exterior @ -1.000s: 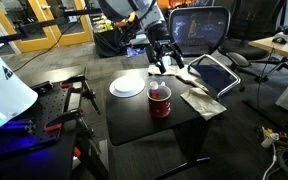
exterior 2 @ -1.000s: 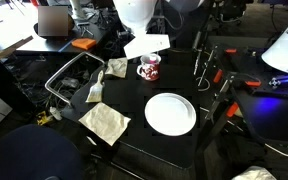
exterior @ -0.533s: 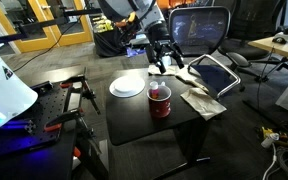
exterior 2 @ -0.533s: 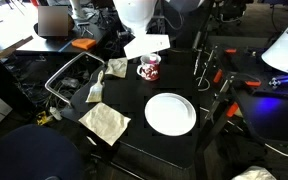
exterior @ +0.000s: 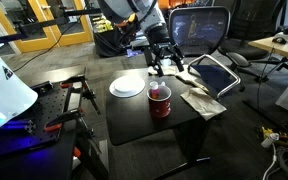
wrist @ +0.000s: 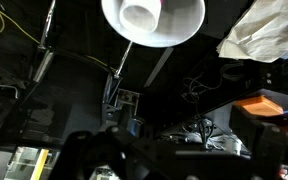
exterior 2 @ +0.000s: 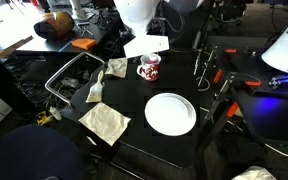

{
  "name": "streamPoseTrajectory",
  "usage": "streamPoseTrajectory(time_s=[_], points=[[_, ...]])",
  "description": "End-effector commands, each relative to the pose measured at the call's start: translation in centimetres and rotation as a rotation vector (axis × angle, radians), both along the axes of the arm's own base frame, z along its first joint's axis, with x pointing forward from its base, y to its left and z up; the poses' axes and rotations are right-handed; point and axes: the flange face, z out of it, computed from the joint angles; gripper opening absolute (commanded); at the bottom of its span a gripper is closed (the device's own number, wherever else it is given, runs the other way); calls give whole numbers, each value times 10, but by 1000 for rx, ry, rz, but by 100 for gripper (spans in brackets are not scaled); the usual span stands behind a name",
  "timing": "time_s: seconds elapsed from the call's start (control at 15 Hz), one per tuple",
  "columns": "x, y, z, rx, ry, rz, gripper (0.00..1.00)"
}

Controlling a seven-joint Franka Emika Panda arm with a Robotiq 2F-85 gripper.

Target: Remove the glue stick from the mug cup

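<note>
The dark red mug cup (exterior: 159, 101) stands on the black table, also seen in an exterior view (exterior 2: 149, 68). A small pale and reddish piece at its rim looks like the glue stick (exterior: 156, 91); it is too small to be sure. My gripper (exterior: 162, 66) hangs above the table's far side, behind and above the mug, with its fingers apart and empty. In the wrist view the mug's white inside (wrist: 139, 13) shows at the top edge. My fingers are only a dark blur at the bottom of that view.
A white plate (exterior: 127, 86) lies beside the mug, also seen in an exterior view (exterior 2: 171, 113). Crumpled napkins (exterior: 199, 98) (exterior 2: 104, 122) lie on the table. An office chair (exterior: 206, 35) stands behind it, with its metal armrest (exterior 2: 72, 75) beside the table.
The arm, mug and plate have not visibly moved. An orange round object has come into view in the background of an exterior view.
</note>
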Motion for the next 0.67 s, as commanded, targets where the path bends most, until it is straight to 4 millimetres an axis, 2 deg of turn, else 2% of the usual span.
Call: streamPoseTrajectory(time_s=[0.0,0.6], points=[[-8,4,-2,38,-26,-64,100],[-28,16,-11,98,-49,-167,100]])
